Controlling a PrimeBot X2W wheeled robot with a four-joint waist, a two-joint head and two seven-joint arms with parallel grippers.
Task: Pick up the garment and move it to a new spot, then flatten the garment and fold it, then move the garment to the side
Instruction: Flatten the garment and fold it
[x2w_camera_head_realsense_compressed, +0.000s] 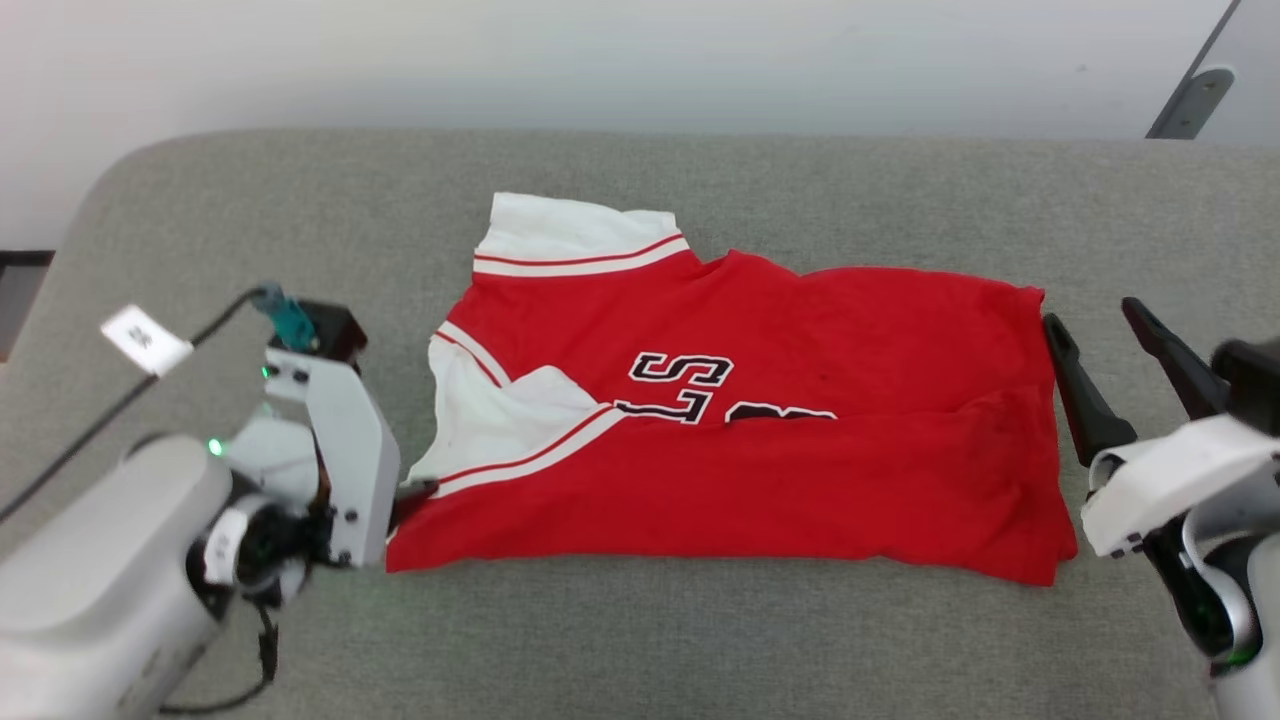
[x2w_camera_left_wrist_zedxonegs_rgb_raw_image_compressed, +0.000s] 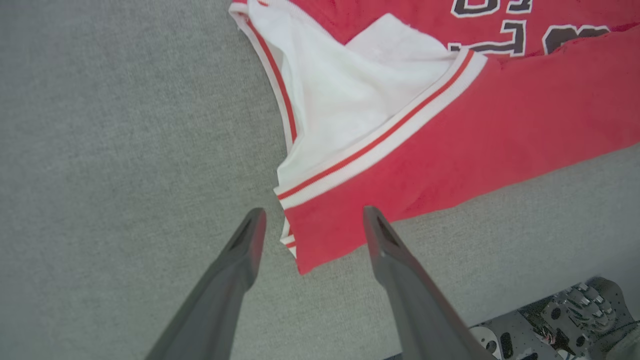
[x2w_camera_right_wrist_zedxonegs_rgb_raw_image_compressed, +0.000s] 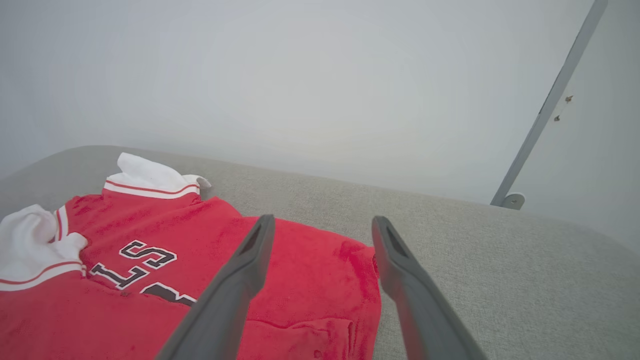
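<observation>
1. Grey padded surface (x2w_camera_head_realsense_compressed: 640, 640) carries the garment (x2w_camera_head_realsense_compressed: 760, 440) at its middle, lying flat with 1 fold across the lettering.
2. My left gripper (x2w_camera_left_wrist_zedxonegs_rgb_raw_image_compressed: 314, 215) stands spread and empty over the near-left corner; my right gripper (x2w_camera_right_wrist_zedxonegs_rgb_raw_image_compressed: 324, 221) is spread and empty just beside the right edge.
3. I judge pickup, flattening and 1 fold done; further folds and the move aside remain.

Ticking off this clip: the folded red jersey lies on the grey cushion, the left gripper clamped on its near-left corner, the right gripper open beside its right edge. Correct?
Not quite: the left gripper is open, not clamped; the left wrist view shows its fingers spread either side of the near-left corner of the jersey. The right gripper is indeed open beside the right edge.
</observation>
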